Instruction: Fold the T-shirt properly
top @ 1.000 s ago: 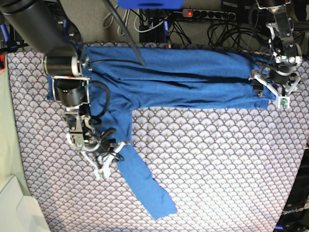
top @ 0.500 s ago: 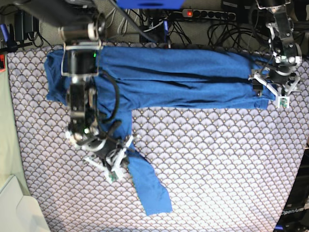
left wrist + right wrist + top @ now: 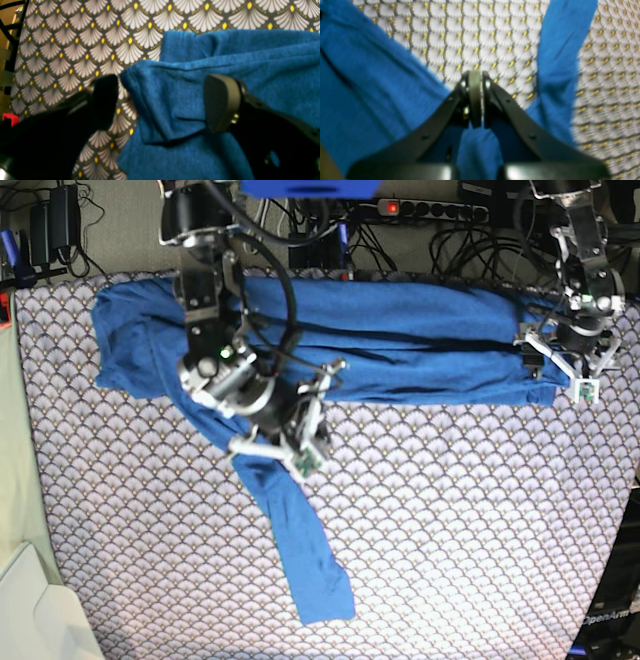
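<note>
Base view: T-shirt (image 3: 390,345) spread as a long blue band across the far side of the tablecloth (image 3: 450,540), from 10 o'clock to 3 o'clock; one long sleeve (image 3: 300,555) trailing down toward 6 o'clock.
Right gripper (image 3: 300,430): near centre-left, just at the body's lower edge where the sleeve leaves it; jaws pressed together.
Right wrist view: fingers (image 3: 475,97) closed flat against each other above the tablecloth, blue cloth bunched beneath them; no pinch of sleeve is caught there, tips show only pad against pad.
Sleeve in right wrist view: running up toward 1 o'clock, body cloth lying at 9 o'clock.
Left gripper (image 3: 560,358): parked at 3 o'clock above the hem end, open and holding still.
Left wrist view: jaws spread wide (image 3: 160,102), one pad over the tablecloth at 9 o'clock, the other over blue knit at 3 o'clock, a folded hem corner lying between them, nothing gripped.
Step in hand: likely getting the right gripper ready to grip the sleeve.
Progress: early, sleeve not yet folded in.
Risk: soft knit dragging and wrinkling instead of folding flat.
</note>
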You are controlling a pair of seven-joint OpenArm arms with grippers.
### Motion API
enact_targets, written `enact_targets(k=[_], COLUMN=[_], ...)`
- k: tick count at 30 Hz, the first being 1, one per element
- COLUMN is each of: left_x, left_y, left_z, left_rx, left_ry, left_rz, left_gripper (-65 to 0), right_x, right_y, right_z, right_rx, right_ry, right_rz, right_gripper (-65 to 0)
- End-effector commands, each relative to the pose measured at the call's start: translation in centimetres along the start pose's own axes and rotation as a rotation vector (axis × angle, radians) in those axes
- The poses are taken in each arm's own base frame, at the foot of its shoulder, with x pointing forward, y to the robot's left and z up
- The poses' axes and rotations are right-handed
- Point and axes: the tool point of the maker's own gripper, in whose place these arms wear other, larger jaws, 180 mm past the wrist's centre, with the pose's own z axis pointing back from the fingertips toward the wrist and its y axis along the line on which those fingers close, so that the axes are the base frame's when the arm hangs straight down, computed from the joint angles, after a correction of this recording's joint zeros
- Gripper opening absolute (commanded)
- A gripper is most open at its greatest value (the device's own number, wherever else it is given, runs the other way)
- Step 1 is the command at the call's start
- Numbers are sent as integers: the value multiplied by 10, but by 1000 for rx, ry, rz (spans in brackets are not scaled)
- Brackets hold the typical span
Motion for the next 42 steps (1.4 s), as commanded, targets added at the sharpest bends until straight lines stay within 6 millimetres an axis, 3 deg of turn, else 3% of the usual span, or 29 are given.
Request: enact_targets(k=[1, 6, 13, 16, 23, 26, 33, 42], left_x=[13, 12, 9, 9, 10, 12, 13, 13], left_y=[7, 6, -3, -6, -7, -7, -7, -7], left_z=[2, 2, 2, 1, 1, 1, 2, 2], left_rx=[13, 12, 0, -5, -6, -5, -4, -4], left_ry=[-43, -40, -38, -38, -41, -45, -48, -49], left_rz=[-10, -10, 12, 18, 17, 15, 14, 14], left_gripper=[-131, -131, -131, -131, -131, -131, -131, -131], right_x=[20, 26, 19, 22, 17, 5, -9, -21], right_y=[-9, -37, -78, -91, -115, -126, -135, -131], right_z=[4, -3, -40, -53, -78, -81, -81, -81], right_rx=[-23, -60, -57, -50, -29, -34, -45, -38], right_ry=[-61, -19, 76, 64, 57, 65, 59, 81], right_rz=[10, 62, -8, -42, -162, -210, -231, -241], right_gripper=[-650, -611, -387, -341, -335, -335, -335, -335])
